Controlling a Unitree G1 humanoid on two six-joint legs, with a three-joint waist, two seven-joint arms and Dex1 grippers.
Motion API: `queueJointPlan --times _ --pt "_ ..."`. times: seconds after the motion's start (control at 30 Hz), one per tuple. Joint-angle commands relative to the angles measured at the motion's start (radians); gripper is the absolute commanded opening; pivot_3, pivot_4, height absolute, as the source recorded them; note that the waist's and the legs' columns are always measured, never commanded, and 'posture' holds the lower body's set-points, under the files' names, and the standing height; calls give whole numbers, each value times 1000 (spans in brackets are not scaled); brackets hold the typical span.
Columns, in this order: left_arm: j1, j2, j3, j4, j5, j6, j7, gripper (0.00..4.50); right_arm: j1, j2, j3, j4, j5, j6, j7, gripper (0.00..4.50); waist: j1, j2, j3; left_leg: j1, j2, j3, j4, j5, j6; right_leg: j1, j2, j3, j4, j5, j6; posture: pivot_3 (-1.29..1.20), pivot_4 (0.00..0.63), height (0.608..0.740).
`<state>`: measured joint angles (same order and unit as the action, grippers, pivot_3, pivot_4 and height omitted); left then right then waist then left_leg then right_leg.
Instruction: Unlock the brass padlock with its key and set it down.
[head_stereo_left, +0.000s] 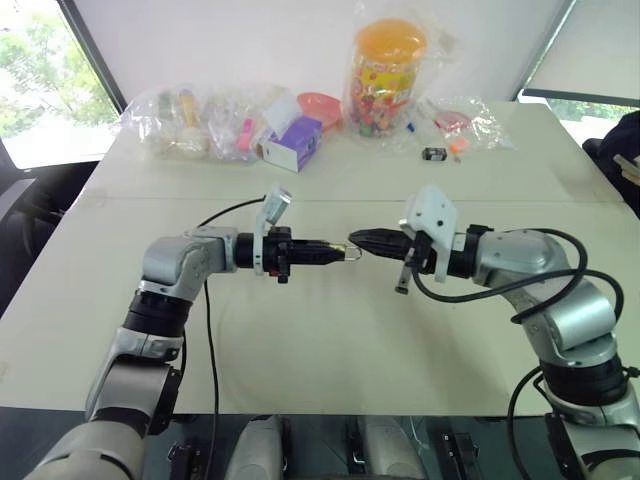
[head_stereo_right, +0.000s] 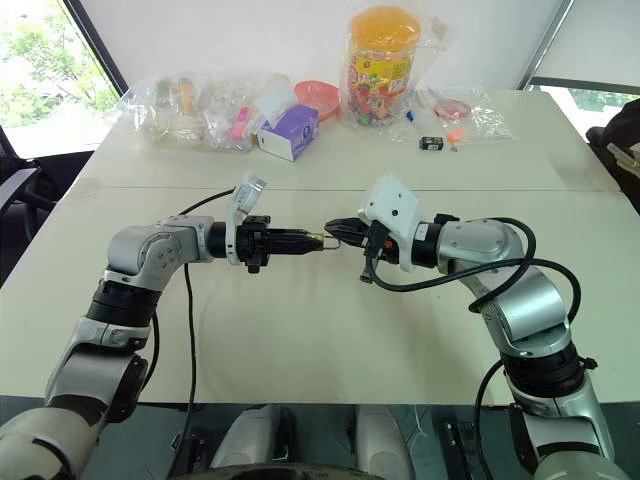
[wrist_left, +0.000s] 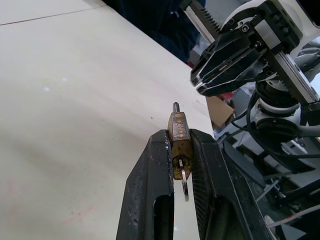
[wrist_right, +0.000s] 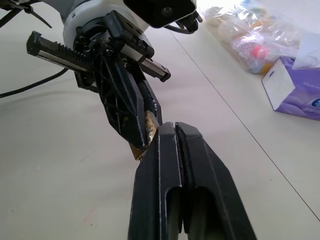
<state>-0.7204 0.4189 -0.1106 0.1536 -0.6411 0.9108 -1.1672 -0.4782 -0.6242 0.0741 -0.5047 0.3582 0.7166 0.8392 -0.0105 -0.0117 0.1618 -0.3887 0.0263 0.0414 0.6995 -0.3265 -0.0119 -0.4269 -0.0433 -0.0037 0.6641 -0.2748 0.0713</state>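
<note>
Held up over the desk (head_stereo_left: 330, 340): a tiny padlock (wrist_left: 179, 137), pinched between the two black fingers of the left gripper (wrist_left: 181, 150). Sticking out past the fingertips, the brass body and a bit of its silver shackle. Hanging from the bottom of the padlock, a thin silver key (wrist_left: 184, 184). Right gripper (wrist_right: 174, 131) squeezed tight shut with nothing seen between its fingers. Tips just beside the padlock, nose to nose with the left gripper, both high above the middle of the desk. Can't tell if the right tips touch the padlock. At the far edge of the desk, well away from the arms: clear bags (head_stereo_left: 190, 120) with small things inside, a purple box (head_stereo_left: 293, 142), a pink bowl (head_stereo_left: 320, 105), a tall jar (head_stereo_left: 386, 75) with an orange lid, and a small black thing (head_stereo_left: 434, 154)
</note>
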Motion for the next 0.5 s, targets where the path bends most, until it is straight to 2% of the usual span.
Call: queueJointPlan --times 0.03,0.5 --pt "-32 -1 7 -26 -14 -6 -14 0 7 1 5 -28 4 -22 -17 67 0 0 0 0 0 0 0 0 0 0 0 0 0 0 0 0 150 740" --pt "-39 16 36 -66 -54 39 -31 0 67 -34 65 78 -66 -148 -14 67 0 0 0 0 0 0 0 0 0 0 0 0 0 0 0 0 150 740"
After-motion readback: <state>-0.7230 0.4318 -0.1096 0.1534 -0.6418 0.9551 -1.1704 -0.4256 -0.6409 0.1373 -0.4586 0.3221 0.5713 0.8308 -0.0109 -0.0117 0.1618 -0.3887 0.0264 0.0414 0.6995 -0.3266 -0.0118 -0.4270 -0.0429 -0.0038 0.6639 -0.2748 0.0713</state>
